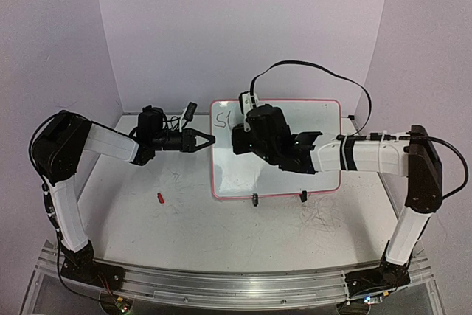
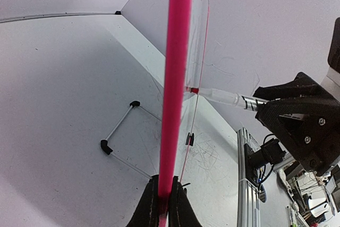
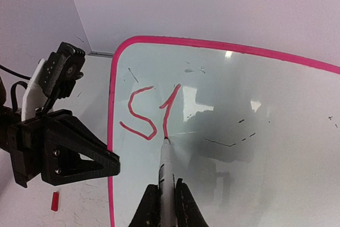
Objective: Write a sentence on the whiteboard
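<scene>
- At the left edge of the flat white rectangular whiteboard with its thin pink-red rim (image 1: 228, 171), the left gripper (image 1: 209, 140) has its black fingers pinched tight on that rim. Its arm bends at a raised elbow left of the board, and the forearm runs level towards it.
- Over the board's middle, the right arm reaches in from the right with its forearm level. The right gripper (image 3: 164, 200) is closed on a slim white-barrelled marker (image 3: 166, 168), whose tip touches the board's surface.
- Near the board's far left corner stands the sentence (image 3: 143, 119), so far only two red marks: an S and an upright stroke. The marker tip rests at the foot of the second.
- Under the board lies a scuffed white tabletop (image 1: 147, 234), and pale lilac walls (image 1: 243, 27) rise behind the board.
- Counted: two arms, one board, one marker, two small black clip feet (image 1: 255, 198) on the board's near edge, and one small red piece (image 1: 161, 198) on the table, left of the board and nearer the arm bases.
</scene>
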Robot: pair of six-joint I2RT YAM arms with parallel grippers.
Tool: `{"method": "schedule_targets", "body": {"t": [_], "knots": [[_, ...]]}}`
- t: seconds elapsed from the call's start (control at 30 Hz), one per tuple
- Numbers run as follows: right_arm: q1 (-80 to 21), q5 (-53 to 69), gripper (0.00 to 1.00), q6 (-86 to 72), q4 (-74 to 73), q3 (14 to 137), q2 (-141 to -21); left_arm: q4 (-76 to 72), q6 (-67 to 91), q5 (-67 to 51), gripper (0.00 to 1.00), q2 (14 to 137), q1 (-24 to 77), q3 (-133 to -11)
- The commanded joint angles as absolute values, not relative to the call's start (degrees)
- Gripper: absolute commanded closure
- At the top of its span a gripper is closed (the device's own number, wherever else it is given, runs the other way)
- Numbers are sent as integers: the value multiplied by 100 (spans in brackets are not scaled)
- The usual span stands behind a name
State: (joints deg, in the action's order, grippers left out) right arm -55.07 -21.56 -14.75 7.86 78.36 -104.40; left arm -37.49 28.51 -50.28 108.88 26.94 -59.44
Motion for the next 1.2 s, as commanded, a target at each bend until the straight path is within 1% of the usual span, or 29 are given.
{"method": "schedule_targets", "body": {"t": [0.0,0.2,0.37,0.43,0.7,1.17], "knots": [[-5487,-2377,100,-1542,649,7765,-10210,-3811,2962,-5078,100,10691,2714,-5939],[-5489,-2724,100,-1508,609,7703,-10005,-3812,2953,-5075,100,10672,2715,-5934],[-5489,-2083,100,-1364,1008,7531,-9683,-3809,2953,-5075,100,10677,2715,-5941],[-5492,-1883,100,-1339,1149,7604,-9740,-3807,2953,-5078,100,10678,2715,-5952],[-5472,-1887,100,-1235,1248,8156,-10255,-3809,2962,-5089,100,10654,2713,-5946],[-5426,-2050,100,-1208,1248,8238,-10466,-3806,2953,-5092,100,10634,2715,-5929]]}}
